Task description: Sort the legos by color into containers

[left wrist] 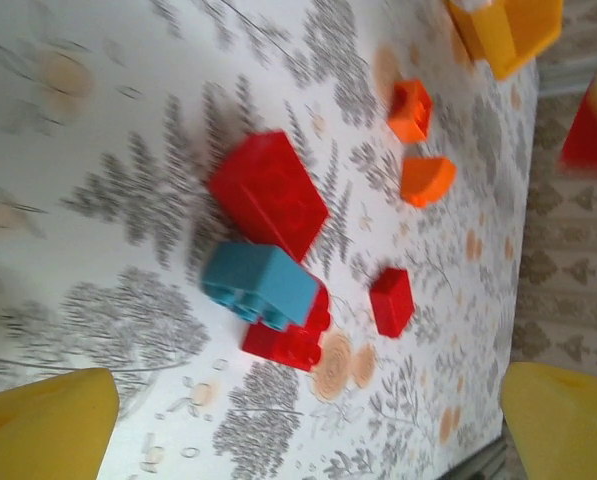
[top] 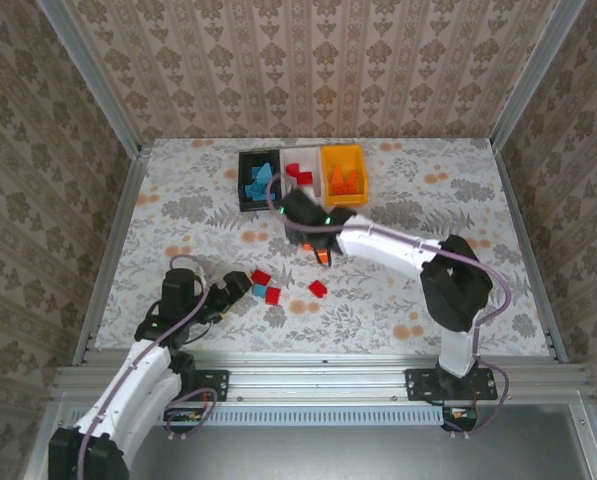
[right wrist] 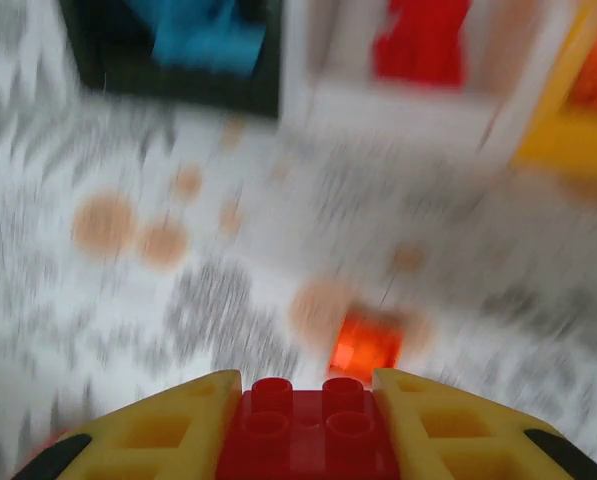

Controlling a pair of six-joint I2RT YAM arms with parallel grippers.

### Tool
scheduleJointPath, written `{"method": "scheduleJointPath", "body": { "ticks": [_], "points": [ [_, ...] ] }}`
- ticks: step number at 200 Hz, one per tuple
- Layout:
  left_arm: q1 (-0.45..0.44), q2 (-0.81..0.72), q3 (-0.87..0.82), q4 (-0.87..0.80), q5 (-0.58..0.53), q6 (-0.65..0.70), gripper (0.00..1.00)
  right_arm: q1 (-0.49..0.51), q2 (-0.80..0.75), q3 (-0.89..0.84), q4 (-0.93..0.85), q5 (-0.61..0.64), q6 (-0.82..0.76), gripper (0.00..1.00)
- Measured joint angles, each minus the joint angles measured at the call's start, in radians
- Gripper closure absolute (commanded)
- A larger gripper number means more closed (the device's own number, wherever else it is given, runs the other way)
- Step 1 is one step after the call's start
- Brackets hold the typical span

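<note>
While the right end effector is clamped on a red brick, it hangs over the table just in front of the bins at the far side. The black bin holds blue bricks, the white bin red bricks, the orange bin orange bricks. An orange brick lies loose on the table close by. Nearer the bases, the left end effector sits low with its fingers wide apart, just beside a small cluster: a blue brick touching a red piece, a bigger red block next to them, and a small red cube a little apart.
</note>
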Motion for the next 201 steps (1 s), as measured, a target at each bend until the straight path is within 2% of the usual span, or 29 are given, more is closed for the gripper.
{"method": "scheduleJointPath", "body": {
  "ticks": [19, 47, 110, 141, 165, 173, 184, 201],
  "points": [
    [-0.069, 0.004, 0.000, 0.022, -0.039, -0.015, 0.00, -0.089, 0.091, 0.189, 0.001, -0.003, -0.033, 0.69],
    [-0.084, 0.004, 0.000, 0.036, -0.069, -0.025, 0.00, -0.171, 0.245, 0.405, -0.037, -0.026, -0.068, 0.68],
    [-0.075, 0.044, 0.048, -0.004, -0.089, 0.025, 0.00, -0.202, 0.620, 0.906, -0.255, -0.056, -0.161, 0.67],
    [-0.070, 0.084, 0.061, -0.005, -0.088, 0.037, 0.00, -0.206, 0.685, 0.970, -0.299, -0.055, -0.182, 0.66],
    [-0.070, 0.112, 0.065, -0.015, -0.080, 0.050, 0.00, -0.217, 0.714, 0.995, -0.303, -0.057, -0.186, 0.60],
    [-0.069, 0.116, 0.067, -0.017, -0.077, 0.053, 0.00, -0.222, 0.724, 1.006, -0.303, -0.063, -0.190, 0.55],
    [-0.069, 0.117, 0.067, -0.018, -0.077, 0.055, 0.00, -0.227, 0.735, 1.017, -0.303, -0.069, -0.190, 0.43],
    [-0.064, 0.118, 0.068, -0.017, -0.076, 0.058, 0.00, -0.229, 0.740, 1.031, -0.303, -0.080, -0.205, 0.37]
  ]
}}
